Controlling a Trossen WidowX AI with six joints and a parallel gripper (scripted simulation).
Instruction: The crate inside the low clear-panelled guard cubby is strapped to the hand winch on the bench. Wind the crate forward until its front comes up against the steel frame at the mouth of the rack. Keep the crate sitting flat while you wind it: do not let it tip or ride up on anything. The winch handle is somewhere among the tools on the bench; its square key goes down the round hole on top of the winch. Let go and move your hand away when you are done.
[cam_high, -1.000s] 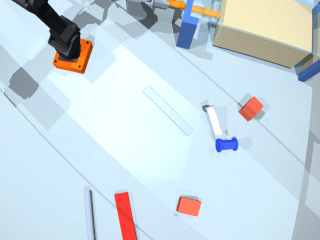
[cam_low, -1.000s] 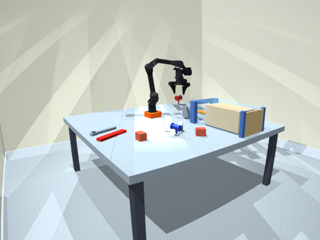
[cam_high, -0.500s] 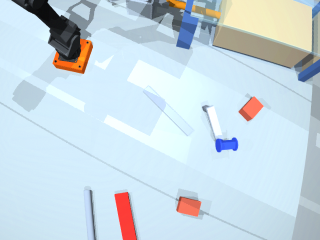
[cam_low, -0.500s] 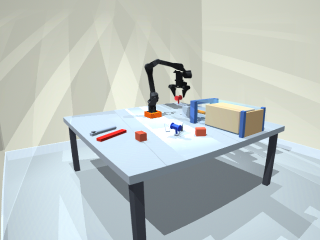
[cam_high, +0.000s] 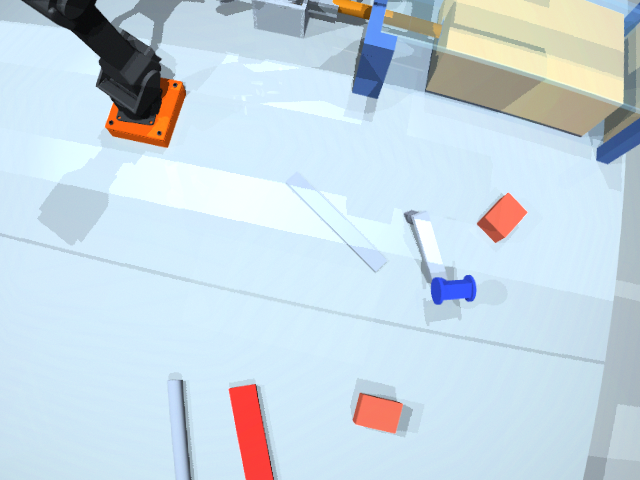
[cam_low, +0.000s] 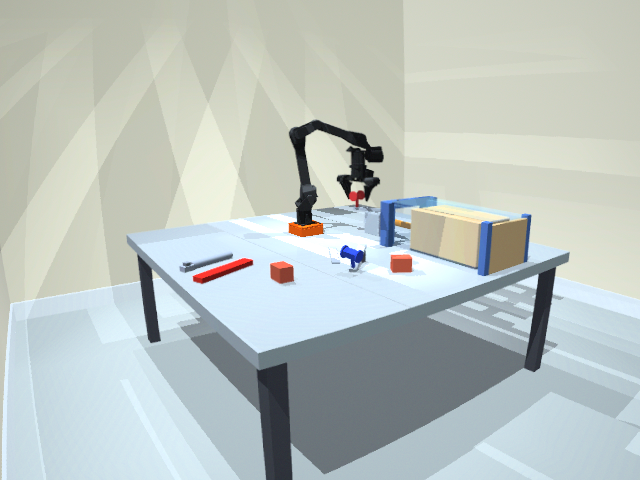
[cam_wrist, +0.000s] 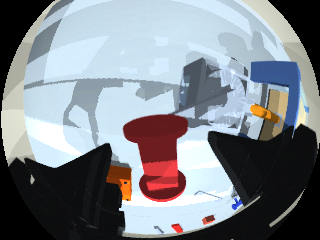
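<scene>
The crate (cam_high: 516, 87) (cam_low: 444, 232) sits flat inside the clear-panelled cubby, its front apart from the blue frame (cam_high: 374, 64) (cam_low: 386, 224) (cam_wrist: 293, 95) at the mouth. An orange strap (cam_high: 413, 23) (cam_low: 402, 223) (cam_wrist: 263, 113) runs from the crate through the frame toward the grey winch (cam_high: 279, 18) (cam_low: 372, 223). A red spool-shaped grip (cam_wrist: 159, 155) stands upright beside the winch; a thin dark bar leads from behind it toward the winch. My gripper (cam_low: 356, 196) (cam_wrist: 160, 143) is open, fingers either side of the red grip, not closed on it. The key's seating is hidden.
A crank with a blue grip (cam_high: 453, 289) (cam_low: 352, 253) (cam_wrist: 237, 204) lies on the bench. Near it are a clear strip (cam_high: 336, 222) and a red block (cam_high: 502, 217) (cam_low: 400, 263). Another red block (cam_high: 378, 412) (cam_low: 281, 272), a red bar (cam_high: 250, 434) (cam_low: 223, 270) and a grey rod (cam_high: 179, 428) (cam_low: 209, 261) lie farther off.
</scene>
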